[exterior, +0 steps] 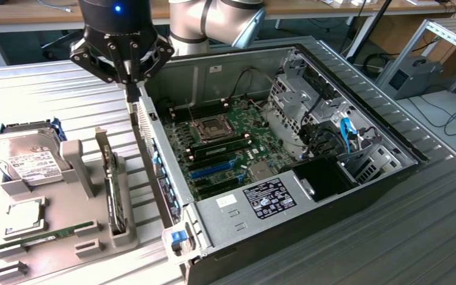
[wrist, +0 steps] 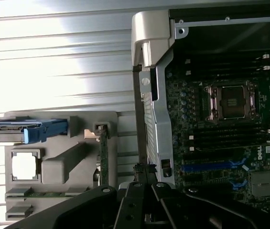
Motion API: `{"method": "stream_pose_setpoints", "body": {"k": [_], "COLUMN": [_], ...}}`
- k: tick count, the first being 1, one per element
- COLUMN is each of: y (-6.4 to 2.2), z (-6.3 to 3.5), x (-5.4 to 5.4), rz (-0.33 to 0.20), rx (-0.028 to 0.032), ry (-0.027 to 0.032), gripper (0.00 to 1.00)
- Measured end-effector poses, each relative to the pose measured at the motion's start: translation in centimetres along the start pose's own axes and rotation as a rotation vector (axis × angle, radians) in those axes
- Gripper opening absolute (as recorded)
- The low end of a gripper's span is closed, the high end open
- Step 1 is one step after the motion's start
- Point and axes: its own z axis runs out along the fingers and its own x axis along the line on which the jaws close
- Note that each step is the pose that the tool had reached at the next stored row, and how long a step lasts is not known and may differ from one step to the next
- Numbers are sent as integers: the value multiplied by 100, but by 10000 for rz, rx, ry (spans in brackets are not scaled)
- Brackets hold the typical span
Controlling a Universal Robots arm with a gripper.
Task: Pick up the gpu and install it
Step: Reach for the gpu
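One pincer (exterior: 133, 96) hangs closed together and holds nothing, just above the computer case wall (exterior: 150, 148). Below it and apart, the gpu (exterior: 116, 196) stands on edge in the grey holder (exterior: 62, 249).

The computer case (exterior: 212, 74) lies on its side, open side up, in the middle of the surface (exterior: 418, 237). The motherboard (exterior: 228, 142) lies flat on the case floor, with the drive cage (exterior: 299, 101) on the exterior view's right of the board. Just beside the case, on the exterior view's left, sits the holder tray (exterior: 54, 261). The gpu (exterior: 116, 196) stands on edge in the tray's slot nearest the case. Further left, the hard drive (exterior: 26, 157) rests at the tray's far end, the processor chip (exterior: 24, 217) sits nearer, and the memory stick (exterior: 46, 236) lies nearest the camera. The end effector (exterior: 133, 95) hangs above the far end of the case wall that faces the tray. The arm (exterior: 212, 21) stands behind the case.
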Motion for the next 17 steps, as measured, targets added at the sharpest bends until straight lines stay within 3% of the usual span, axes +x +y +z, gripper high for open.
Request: {"method": "stream_pose_setpoints", "body": {"k": [17], "y": [-6], "z": [1], "x": [79], "rz": [0], "rx": [0], "ry": [0], "gripper": [11]}}
